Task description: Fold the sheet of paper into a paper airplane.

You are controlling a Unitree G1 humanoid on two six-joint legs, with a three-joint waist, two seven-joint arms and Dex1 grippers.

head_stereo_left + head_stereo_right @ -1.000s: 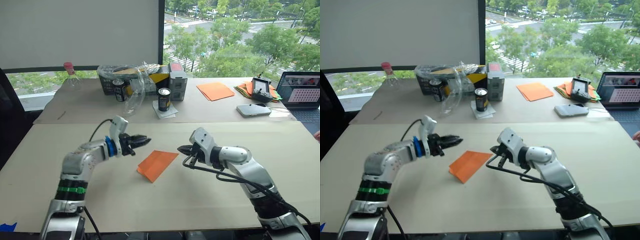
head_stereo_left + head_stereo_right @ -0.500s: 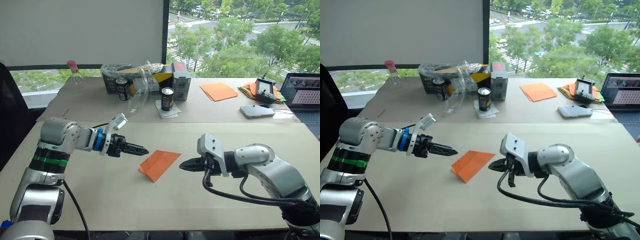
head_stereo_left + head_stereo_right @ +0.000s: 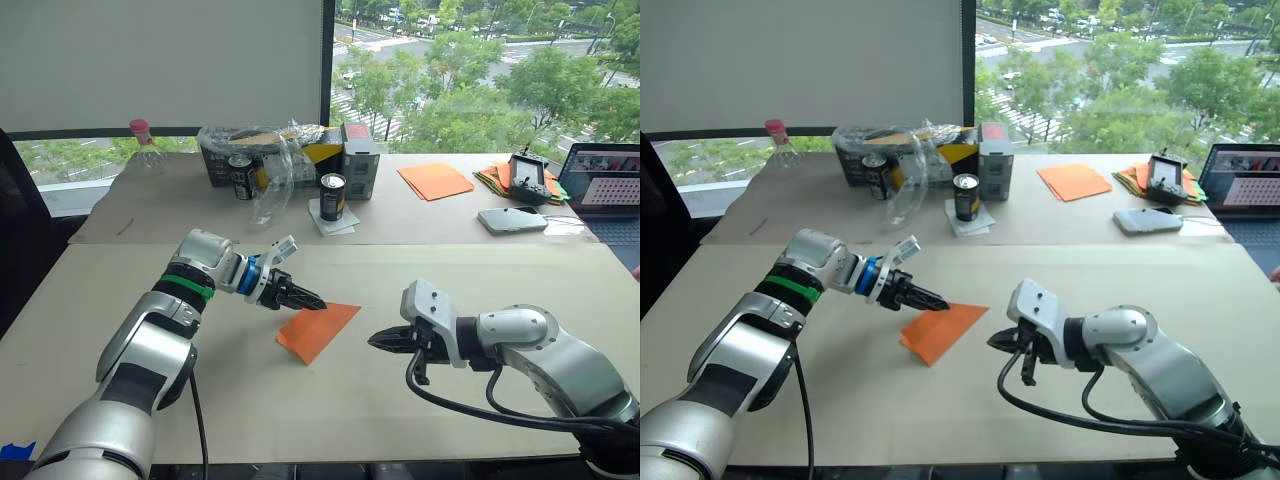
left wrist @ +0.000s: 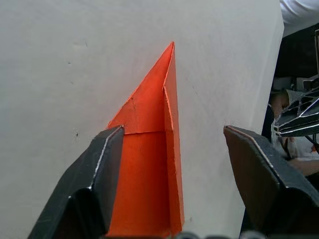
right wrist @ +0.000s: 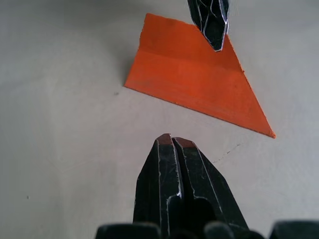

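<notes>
The sheet of paper (image 3: 320,330) lies flat on the middle of the table, folded into a bright orange pointed wedge with a layered flap (image 4: 144,164). My left gripper (image 3: 312,301) reaches in low from the left, its tips over the wedge's far left corner. In the left wrist view its fingers (image 4: 107,164) stand open, one on each side of the wedge, holding nothing. My right gripper (image 3: 376,341) is shut and empty. It hovers just right of the paper (image 5: 194,79), pointing at it with a small gap between.
On the far table stand two cans (image 3: 329,197), a crumpled plastic bag (image 3: 270,170), a box (image 3: 360,160) and a bottle (image 3: 140,145). Smooth orange sheets (image 3: 432,181), a mixed-colour pile (image 3: 497,178), a white device (image 3: 508,219) and a laptop (image 3: 605,190) lie at the back right.
My left gripper has swung right and forward until its tips reach the paper's corner. The right gripper drew back and stays beside the paper. The paper has not moved.
</notes>
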